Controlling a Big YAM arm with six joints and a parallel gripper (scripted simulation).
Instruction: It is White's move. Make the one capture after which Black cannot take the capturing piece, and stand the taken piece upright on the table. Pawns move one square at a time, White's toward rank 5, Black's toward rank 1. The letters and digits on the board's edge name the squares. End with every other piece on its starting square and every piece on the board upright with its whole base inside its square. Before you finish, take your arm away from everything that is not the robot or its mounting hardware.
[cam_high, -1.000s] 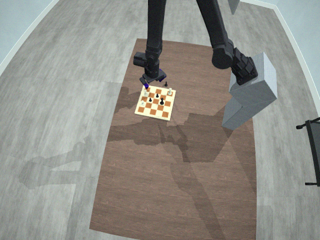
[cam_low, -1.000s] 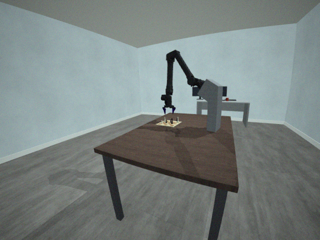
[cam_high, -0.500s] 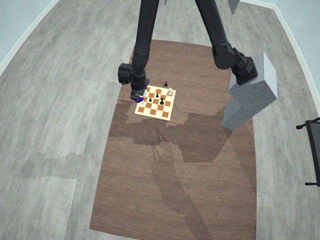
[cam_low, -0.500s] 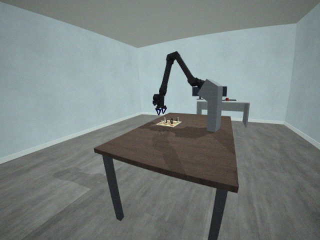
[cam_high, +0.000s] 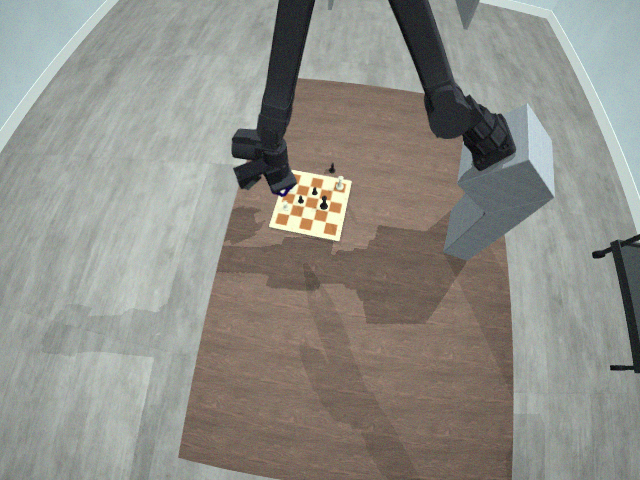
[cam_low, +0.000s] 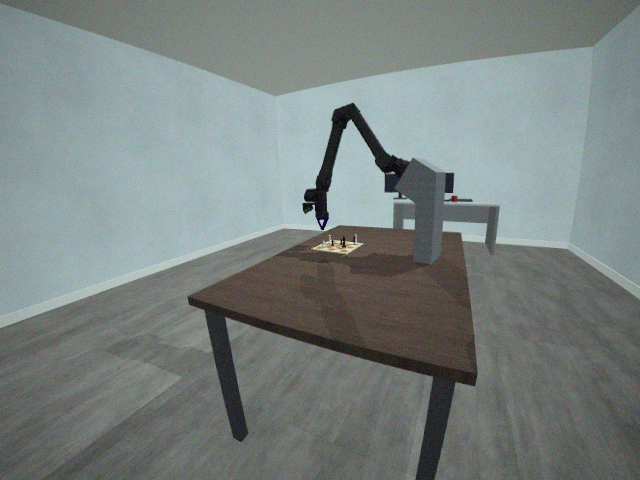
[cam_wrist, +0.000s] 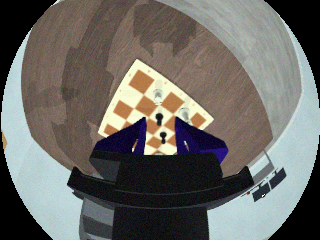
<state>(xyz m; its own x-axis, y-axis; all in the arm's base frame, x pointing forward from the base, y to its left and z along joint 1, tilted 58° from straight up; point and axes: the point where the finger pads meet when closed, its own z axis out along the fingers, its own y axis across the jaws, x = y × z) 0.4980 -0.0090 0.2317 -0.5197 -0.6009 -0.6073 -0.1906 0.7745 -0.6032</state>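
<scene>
My gripper (cam_high: 283, 192) (cam_low: 322, 227) (cam_wrist: 160, 121) is partly open and empty, above the board's left side. The chessboard (cam_high: 332, 235) (cam_wrist: 106, 125) lies on the table. A white piece (cam_high: 284, 206) (cam_wrist: 158, 94) stands near its left edge; another white piece (cam_wrist: 185, 114) farther back is hidden by the gripper in the top view. A white piece (cam_high: 339, 183) (cam_low: 355, 237) stands at the back right. Two small black pieces (cam_high: 300, 199) (cam_high: 314, 191) and a larger black piece (cam_high: 324, 202) stand on the board. A black piece (cam_high: 331, 167) stands upright off the board, behind it.
The brown table (cam_high: 361, 361) (cam_low: 392, 310) carries the board toward its left edge. The grey arm stand (cam_high: 509, 180) (cam_low: 428, 222) rises right of the board. A desk (cam_low: 475, 210) with monitors stands beyond the table.
</scene>
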